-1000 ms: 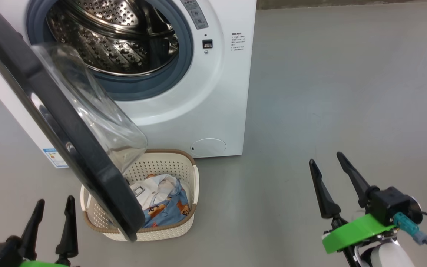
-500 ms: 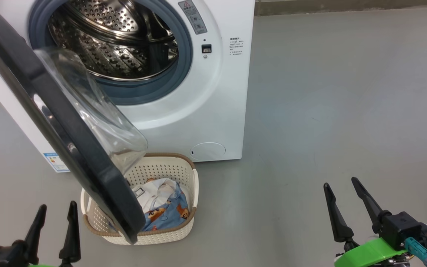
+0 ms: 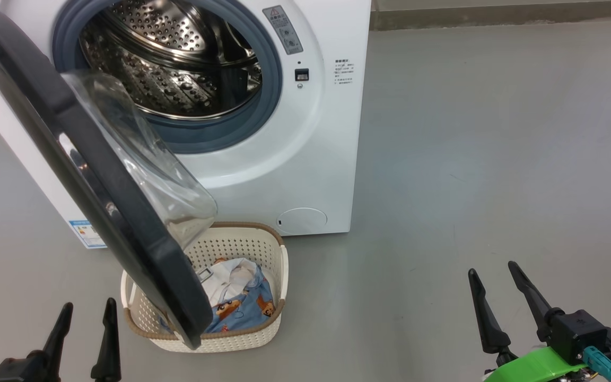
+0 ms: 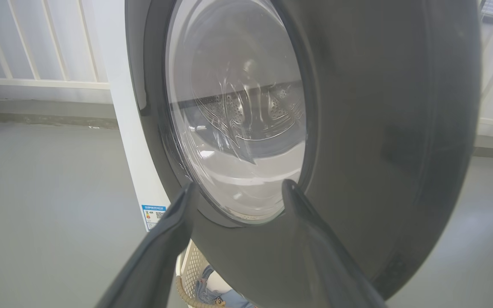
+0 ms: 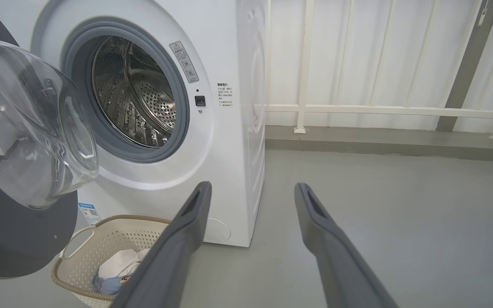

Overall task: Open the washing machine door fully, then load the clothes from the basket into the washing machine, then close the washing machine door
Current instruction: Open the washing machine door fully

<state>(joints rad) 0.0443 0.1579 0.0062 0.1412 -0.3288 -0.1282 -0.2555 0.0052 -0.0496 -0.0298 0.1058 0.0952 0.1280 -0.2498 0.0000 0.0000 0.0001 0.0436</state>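
A big white boxy front-loading washing machine (image 3: 305,159) is seen on a grey floor (image 3: 496,132), with its perforated steel drum (image 3: 178,69) exposed inside a grey rubber gasket (image 3: 271,106). Its large round door (image 3: 98,175), with a glossy black rim and a bulging clear glass bowl, is swung out to the left of the opening. A small cream perforated plastic basket (image 3: 242,241) with a brown woven-look rim is set on the floor just before the machine; its left part is hidden behind the door's lower edge. Light blue bear-printed fabric and a white garment (image 3: 242,302) are held in it. The left gripper (image 3: 89,303) is spread wide and empty, pointed at the door's outer face. The right gripper (image 3: 491,268) is likewise released, holding nothing, well apart to the right.
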